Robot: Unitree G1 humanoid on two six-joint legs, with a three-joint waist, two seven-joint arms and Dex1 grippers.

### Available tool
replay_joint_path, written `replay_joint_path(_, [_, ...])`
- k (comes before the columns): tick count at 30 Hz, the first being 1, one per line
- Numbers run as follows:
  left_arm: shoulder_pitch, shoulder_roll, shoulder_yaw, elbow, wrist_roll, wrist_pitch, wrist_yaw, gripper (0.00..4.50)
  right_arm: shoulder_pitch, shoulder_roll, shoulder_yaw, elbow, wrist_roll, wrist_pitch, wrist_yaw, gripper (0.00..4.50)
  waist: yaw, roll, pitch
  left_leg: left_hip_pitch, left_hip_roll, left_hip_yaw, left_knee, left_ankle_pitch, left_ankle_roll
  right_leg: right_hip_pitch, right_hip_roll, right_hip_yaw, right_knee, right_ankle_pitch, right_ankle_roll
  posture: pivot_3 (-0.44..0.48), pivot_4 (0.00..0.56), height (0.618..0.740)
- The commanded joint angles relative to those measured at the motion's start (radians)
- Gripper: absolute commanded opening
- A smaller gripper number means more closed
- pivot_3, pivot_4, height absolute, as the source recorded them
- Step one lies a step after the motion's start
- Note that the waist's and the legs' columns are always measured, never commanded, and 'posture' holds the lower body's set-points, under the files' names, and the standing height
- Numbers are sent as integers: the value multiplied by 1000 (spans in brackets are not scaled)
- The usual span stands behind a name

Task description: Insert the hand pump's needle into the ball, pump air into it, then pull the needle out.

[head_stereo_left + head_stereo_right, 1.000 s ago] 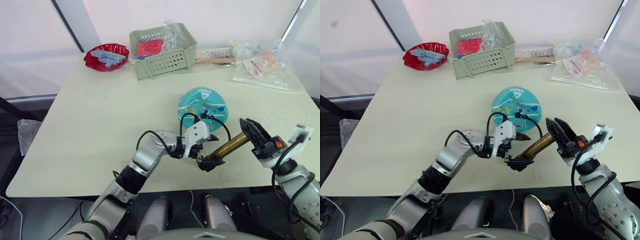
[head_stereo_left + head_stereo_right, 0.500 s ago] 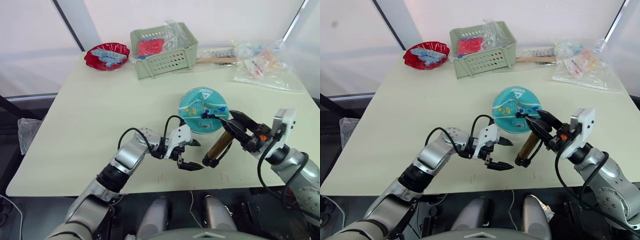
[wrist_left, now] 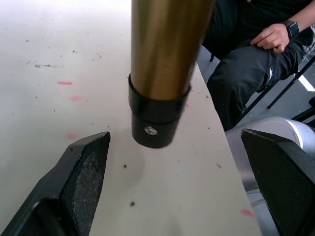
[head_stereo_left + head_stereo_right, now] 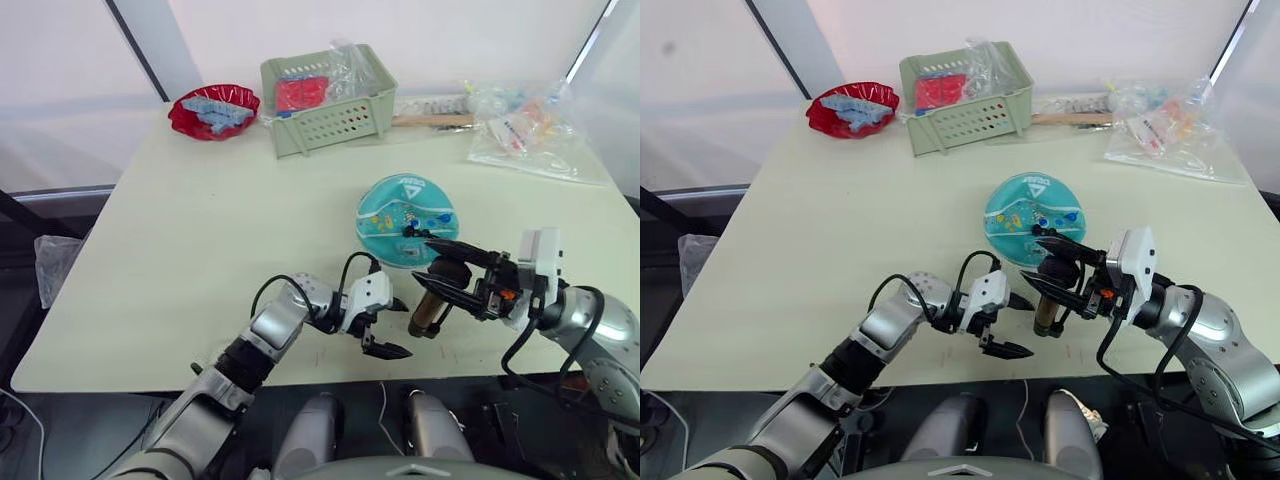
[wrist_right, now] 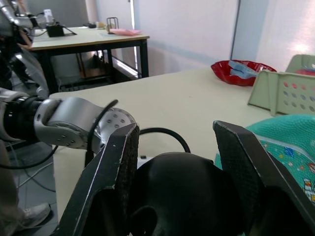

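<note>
My left gripper [image 4: 392, 327] sits low over the near part of the table [image 4: 190, 220], jaws spread wide and holding nothing; in the left wrist view the two black pads [image 3: 81, 169] stand well apart on either side of the pump's lower black cap, touching neither it nor the barrel. Just to the right, the hand pump [image 4: 432, 300] stands nearly upright, its bronze barrel tilted a little, lower cap close to the table surface, though I cannot tell whether it rests there. My right gripper [image 4: 447, 268] has hold of the pump's upper black end: the right wrist view shows the rounded black cap [image 5: 184, 194] seated between my two fingers, which press in on both sides. The thin black hose [image 4: 425, 236] runs from the lower cap toward the ball [image 4: 405, 218], which lies on the table just beyond the pump, white triangle logo up. The hose tip reaches the near face of the ball; the needle is too small to make out, so I cannot say whether it is seated in the valve. My judgement: pump gripped and stood up, insertion unconfirmed, pumping and needle withdrawal left to do.
</note>
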Motion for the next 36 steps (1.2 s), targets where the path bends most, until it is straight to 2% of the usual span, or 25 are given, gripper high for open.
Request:
replay_joint_path(1, [-7, -45, 11, 40, -3, -60, 2, 4465, -22, -7, -25, -28, 15, -19, 25, 1906, 0, 0, 0, 0, 0, 0, 0, 0, 0, 0, 0, 0, 0, 0, 0, 0, 150, 737])
replay_joint_path(9, [7, -83, 28, 99, -19, -89, -19, 4465, -20, 0, -35, -46, 27, -4, 16, 1906, 0, 0, 0, 0, 0, 0, 0, 0, 0, 0, 0, 0, 0, 0, 0, 0, 150, 737])
replay_joint_path(12, [10, -89, 31, 110, -17, -94, -23, 3722, -21, 0, -34, -52, 33, -2, 8, 1906, 0, 0, 0, 0, 0, 0, 0, 0, 0, 0, 0, 0, 0, 0, 0, 0, 150, 737])
replay_joint_path(13, [10, -89, 29, 116, -11, -99, -22, 3203, -20, -1, -34, -52, 35, -2, 7, 1906, 0, 0, 0, 0, 0, 0, 0, 0, 0, 0, 0, 0, 0, 0, 0, 0, 150, 737])
replay_joint_path(19, [15, -95, 34, 134, -5, -117, -14, 958, -17, -9, -41, -55, 44, -1, 9, 1906, 1, 0, 0, 0, 0, 0, 0, 0, 0, 0, 0, 0, 0, 0, 0, 0, 150, 737])
replay_joint_path(26, [15, -127, 42, 153, 1, -136, 5, 960, 18, -34, -57, -63, 34, -19, 39, 1906, 0, -1, 0, 0, 0, 0, 0, 0, 0, 0, 0, 0, 0, 0, 0, 0, 150, 737])
replay_joint_path(36, [-33, -242, 45, 354, 88, -285, 111, 960, 163, -37, -91, 6, -85, -162, 117, 1906, 2, -1, 1, 0, -2, 0, 1, 0, 0, 0, -1, 0, 0, 0, 0, 0, 150, 737])
